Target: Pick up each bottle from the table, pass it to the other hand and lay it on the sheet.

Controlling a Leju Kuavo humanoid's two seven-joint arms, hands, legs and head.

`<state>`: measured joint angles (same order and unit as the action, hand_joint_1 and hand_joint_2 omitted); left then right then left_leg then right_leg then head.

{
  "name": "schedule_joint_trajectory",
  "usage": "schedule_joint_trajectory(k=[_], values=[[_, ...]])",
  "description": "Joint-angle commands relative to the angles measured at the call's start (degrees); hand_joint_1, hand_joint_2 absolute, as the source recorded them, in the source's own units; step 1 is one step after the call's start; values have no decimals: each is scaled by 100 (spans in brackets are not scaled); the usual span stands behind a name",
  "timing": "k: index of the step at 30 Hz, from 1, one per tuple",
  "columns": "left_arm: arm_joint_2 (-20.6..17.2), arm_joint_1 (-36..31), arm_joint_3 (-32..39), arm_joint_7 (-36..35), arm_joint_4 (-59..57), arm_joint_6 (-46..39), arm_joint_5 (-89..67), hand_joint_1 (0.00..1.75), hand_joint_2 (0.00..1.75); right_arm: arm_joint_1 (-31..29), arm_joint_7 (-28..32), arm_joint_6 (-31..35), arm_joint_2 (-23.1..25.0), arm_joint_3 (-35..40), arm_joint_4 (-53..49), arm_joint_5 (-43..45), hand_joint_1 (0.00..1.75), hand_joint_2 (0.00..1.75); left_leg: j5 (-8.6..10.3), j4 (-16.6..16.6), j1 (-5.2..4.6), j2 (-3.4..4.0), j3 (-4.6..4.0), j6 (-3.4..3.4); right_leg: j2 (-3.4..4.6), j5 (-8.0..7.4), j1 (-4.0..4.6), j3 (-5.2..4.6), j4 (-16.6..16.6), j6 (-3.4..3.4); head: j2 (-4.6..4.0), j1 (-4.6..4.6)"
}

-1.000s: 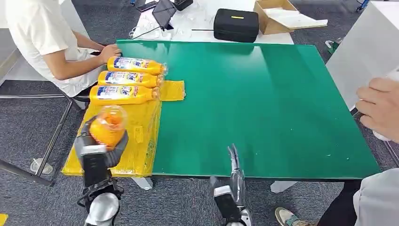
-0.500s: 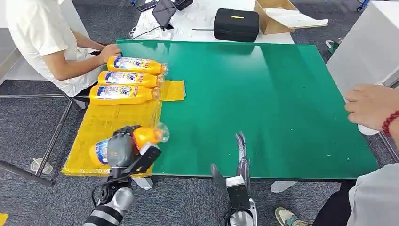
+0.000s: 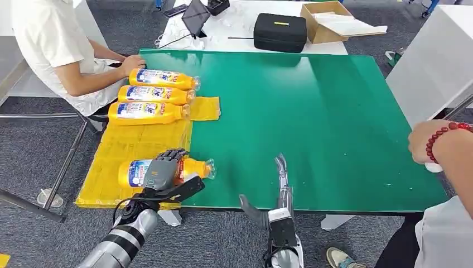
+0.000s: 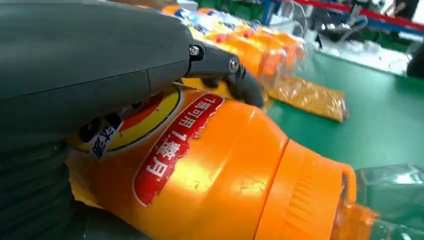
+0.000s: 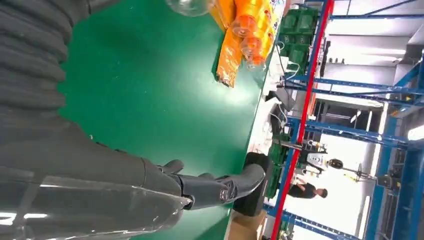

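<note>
Bottle [image 3: 195, 167] mid-section hidden under left hand [image 3: 163, 170] fingers [image 3: 173, 153].

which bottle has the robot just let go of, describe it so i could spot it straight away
Start at the green table and go to the yellow sheet along its left edge. Three orange bottles lie in a row at the sheet's far end; the bottle just let go lies alone at the near end. It is the one under the left robot hand, its clear cap over the green.
</note>
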<state>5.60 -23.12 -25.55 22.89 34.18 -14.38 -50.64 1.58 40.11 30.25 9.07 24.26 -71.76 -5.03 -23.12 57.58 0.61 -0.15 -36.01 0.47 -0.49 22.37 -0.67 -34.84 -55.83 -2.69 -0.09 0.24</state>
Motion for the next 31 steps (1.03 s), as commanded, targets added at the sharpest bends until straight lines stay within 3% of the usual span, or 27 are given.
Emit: schedule_joint_trajectory(k=[1,3,10,16,19,20,25,31], values=[[-198,56,-2,168,-967,1553,700,21,175,-189,-11,0,-70,56,145,31,0,175,-8,-9,-3,24,26,-1,26,1,-2,17,7,7,0,-2],[-210,40,8,134,-1036,1673,738,12,175,-204,-11,-14,-64,46,205,42,0,175,-8,-12,-4,24,35,-1,27,1,-4,27,8,7,0,-4],[-199,39,24,119,-1056,1718,769,14,175,-207,-11,-6,-58,58,225,28,0,175,-49,-14,-4,33,116,-9,36,36,-3,110,8,23,0,-2],[-232,43,-19,137,-1109,1927,886,17,175,-246,-11,30,-74,78,237,53,0,175,-51,-20,-1,41,137,-12,44,35,1,130,15,22,0,-2],[-276,93,35,225,-975,2206,1099,10,175,-233,-11,63,-100,125,220,13,0,175,-54,-20,-2,43,144,-15,47,37,0,137,15,20,0,-2],[-287,78,71,248,-937,2342,1201,3,0,-248,-11,82,-89,107,234,36,0,175,-61,-19,-3,36,162,-13,39,46,-2,157,12,17,0,-2],[-285,46,74,262,-845,2566,1357,0,0,-277,-11,112,-78,95,261,47,0,175,-66,-19,-3,33,175,-13,38,55,-2,172,12,23,0,-2],[-694,-224,-1534,-408,-274,2056,-41,0,0,-230,-11,446,-205,93,93,-53,0,175,-69,-13,-2,16,171,-11,21,67,-1,174,8,19,0,0]])
